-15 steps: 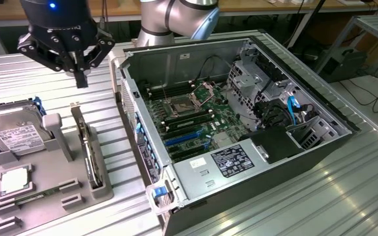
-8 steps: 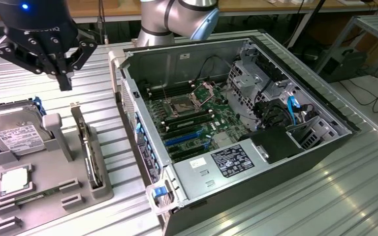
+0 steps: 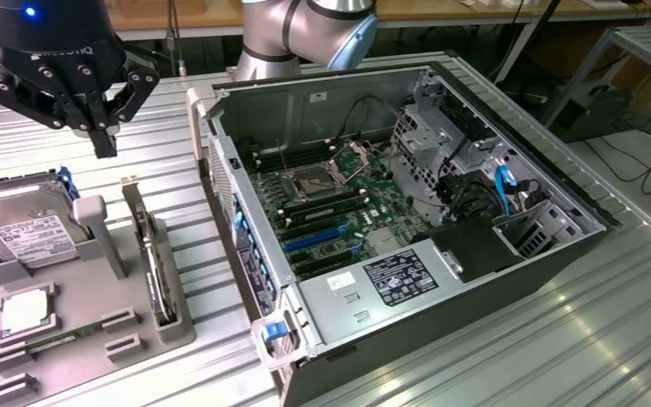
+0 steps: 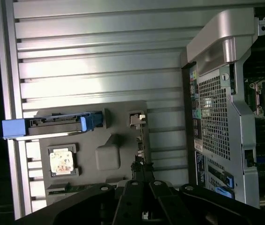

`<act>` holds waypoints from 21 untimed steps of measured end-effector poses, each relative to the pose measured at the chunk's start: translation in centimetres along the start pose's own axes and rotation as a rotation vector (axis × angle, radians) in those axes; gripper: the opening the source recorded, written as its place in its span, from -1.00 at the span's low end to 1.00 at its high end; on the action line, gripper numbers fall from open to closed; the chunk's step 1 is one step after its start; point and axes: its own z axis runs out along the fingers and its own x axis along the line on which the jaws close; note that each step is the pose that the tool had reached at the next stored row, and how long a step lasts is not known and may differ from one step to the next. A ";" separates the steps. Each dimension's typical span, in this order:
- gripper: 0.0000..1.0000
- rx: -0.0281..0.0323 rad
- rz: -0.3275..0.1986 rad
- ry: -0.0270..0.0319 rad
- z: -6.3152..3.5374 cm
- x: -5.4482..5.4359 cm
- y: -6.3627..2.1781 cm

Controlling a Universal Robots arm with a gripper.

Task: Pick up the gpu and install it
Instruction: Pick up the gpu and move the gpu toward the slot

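The gripper hangs in the air near the grey holder tray, its fingers pressed together and holding nothing. The gpu stands on edge in the tray's slot, beside the open computer case.

White letters ending "OTIQ" stand on the tool; the power supply label is unreadable.

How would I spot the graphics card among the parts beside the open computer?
Find the open computer case; at the exterior view's left of it lies a grey tray. Along the tray's side nearest the case, the gpu stands on edge in a slot. It is a thin dark card, unlike the silver hard drive with its white label and the small square chip.
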 end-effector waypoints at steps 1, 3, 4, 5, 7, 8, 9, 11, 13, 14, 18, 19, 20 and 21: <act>-0.79 0.0000 0.000 0.0001 0.00 0.0 0.00; -0.79 0.0000 0.000 0.0000 0.00 0.0 0.00; -0.79 0.0000 0.000 0.0001 0.00 0.0 0.00; -0.77 0.0000 0.000 0.0001 0.00 0.0 0.00; -0.66 0.0000 0.000 0.0000 0.00 0.0 0.00; -0.53 0.0000 0.000 0.0001 0.00 0.0 0.00; -0.53 0.0000 0.000 0.0000 0.00 0.0 0.00; -0.29 0.0001 0.000 0.0000 0.00 0.0 0.00; -0.04 0.0039 -0.004 0.0000 0.00 0.0 -0.35; 0.07 0.0038 -0.009 0.0001 0.03 0.0 -0.55; 0.21 0.0065 -0.011 0.0016 0.19 -0.1 -1.83; 0.21 0.0130 -0.012 0.0014 0.22 -0.1 -1.94; 0.21 0.0204 -0.015 0.0024 0.23 -0.1 -1.96; 0.21 0.0246 -0.025 0.0046 0.28 -0.1 -1.97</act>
